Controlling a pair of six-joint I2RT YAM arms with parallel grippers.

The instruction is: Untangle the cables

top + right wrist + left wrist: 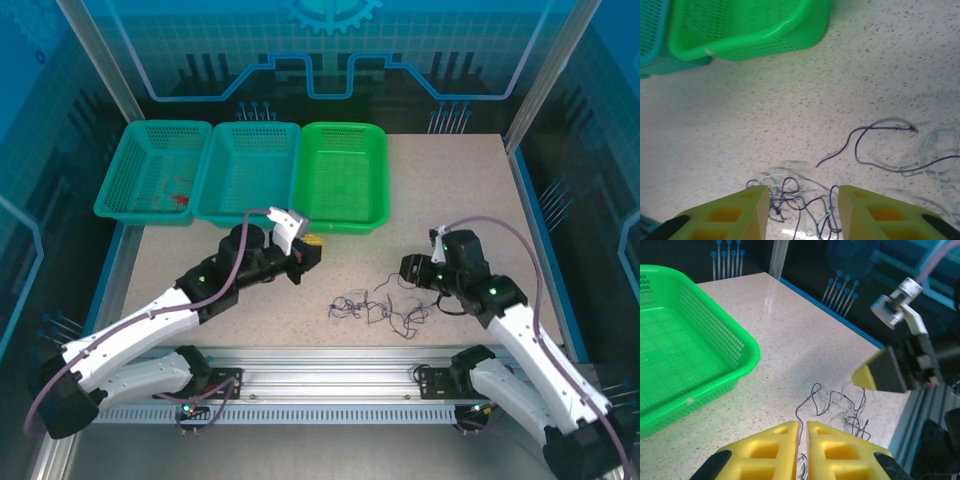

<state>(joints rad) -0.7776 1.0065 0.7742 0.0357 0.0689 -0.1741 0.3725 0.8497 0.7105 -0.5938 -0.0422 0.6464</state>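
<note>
A: Surface and enclosure?

B: The table (pixel 470 200) is a pale speckled slab, matt, with a soft glare patch in the left wrist view. The walls are blue-lit panels behind aluminium posts. A ribbed aluminium rail (pixel 330 365) runs along the near edge.

A: Left to right, contents?

B: Three perforated plastic baskets touch in a row at the far left. The left teal basket (pixel 120 170) has a thin red strand (pixel 178 195) on its floor. Next come the middle teal basket (pixel 225 170) and the bright green basket (pixel 370 170), glossy with a rounded rim.

The left gripper (pixel 310 245) sits just before the green basket. Its yellow honeycomb fingers (pixel 782 447) are a narrow slit apart. No wire is in the slit.

A: Cables?

B: The cables (pixel 378 308) are a loose tangle of hair-fine dark and whitish wires, flat on the table between the two grippers, near the rail.

A: Right side?

B: The right gripper (pixel 802 192) has its jaws moderately wide, holding nothing. Part of the tangle (pixel 785 192) lies on the table in the gap.
</note>
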